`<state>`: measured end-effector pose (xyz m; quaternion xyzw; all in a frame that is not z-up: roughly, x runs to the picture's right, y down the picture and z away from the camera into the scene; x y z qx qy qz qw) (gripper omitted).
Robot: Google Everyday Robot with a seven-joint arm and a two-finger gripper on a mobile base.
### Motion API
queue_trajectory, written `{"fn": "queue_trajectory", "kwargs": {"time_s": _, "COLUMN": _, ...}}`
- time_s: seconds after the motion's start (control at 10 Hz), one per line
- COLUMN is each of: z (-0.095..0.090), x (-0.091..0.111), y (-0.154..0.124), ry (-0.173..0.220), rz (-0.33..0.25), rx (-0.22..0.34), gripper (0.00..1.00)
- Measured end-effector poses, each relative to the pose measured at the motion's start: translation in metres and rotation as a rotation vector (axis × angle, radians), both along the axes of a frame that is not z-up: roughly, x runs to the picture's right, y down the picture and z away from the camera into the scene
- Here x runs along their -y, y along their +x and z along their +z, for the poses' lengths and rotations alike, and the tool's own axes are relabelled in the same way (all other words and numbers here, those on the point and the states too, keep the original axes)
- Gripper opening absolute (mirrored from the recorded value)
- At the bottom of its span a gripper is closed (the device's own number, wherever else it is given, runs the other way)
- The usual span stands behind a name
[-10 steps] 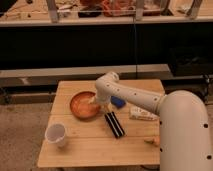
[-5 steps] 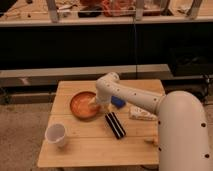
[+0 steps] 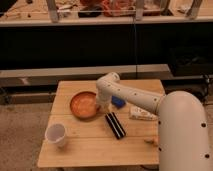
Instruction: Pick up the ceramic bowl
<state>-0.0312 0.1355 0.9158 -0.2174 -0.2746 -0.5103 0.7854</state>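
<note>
Now the hand (image 3: 102, 103) sits at the ceramic bowl (image 3: 81, 105) (its rim).

Ceramic bowl (image 3: 81, 105): wide, shallow, orange-brown, glossy, upright on wooden table (image 3: 90, 146); hand (image 3: 103, 103) at rim

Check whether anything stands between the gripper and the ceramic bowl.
Nothing visible does. The gripper is right at the ceramic bowl, at its right rim, with no object between them. The white cup stands apart at the front left. The black bar, blue item and white packet lie to the bowl's right.
</note>
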Motion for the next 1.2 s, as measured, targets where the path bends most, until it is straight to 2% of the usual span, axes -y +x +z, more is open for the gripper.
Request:
{"fn": "queue_trajectory", "kwargs": {"time_s": 0.1, "z": -0.001, "x": 0.001, "y": -0.002, "ry": 0.004, "rz": -0.006, "rx": 0.003, "gripper": 0.08}}
{"fn": "queue_trajectory", "kwargs": {"time_s": 0.2, "z": -0.005, "x": 0.0, "y": -0.001, "ry": 0.014, "rz": -0.01, "rx": -0.001, "gripper": 0.01}}
{"fn": "queue_trajectory", "kwargs": {"time_s": 0.5, "z": -0.015, "x": 0.01, "y": 0.0, "ry": 0.04, "rz": -0.018, "rx": -0.002, "gripper": 0.0}}
{"fn": "queue_trajectory", "kwargs": {"time_s": 0.7, "z": -0.036, "x": 0.029, "y": 0.001, "ry": 0.054, "rz": -0.023, "rx": 0.001, "gripper": 0.0}}
{"fn": "queue_trajectory", "kwargs": {"time_s": 0.8, "z": -0.041, "x": 0.035, "y": 0.002, "ry": 0.065, "rz": -0.024, "rx": 0.001, "gripper": 0.0}}
{"fn": "queue_trajectory", "kwargs": {"time_s": 1.1, "z": -0.047, "x": 0.042, "y": 0.003, "ry": 0.085, "rz": -0.023, "rx": 0.008, "gripper": 0.0}}
{"fn": "queue_trajectory", "kwargs": {"time_s": 1.2, "z": -0.054, "x": 0.05, "y": 0.005, "ry": 0.096, "rz": -0.024, "rx": 0.008, "gripper": 0.0}}
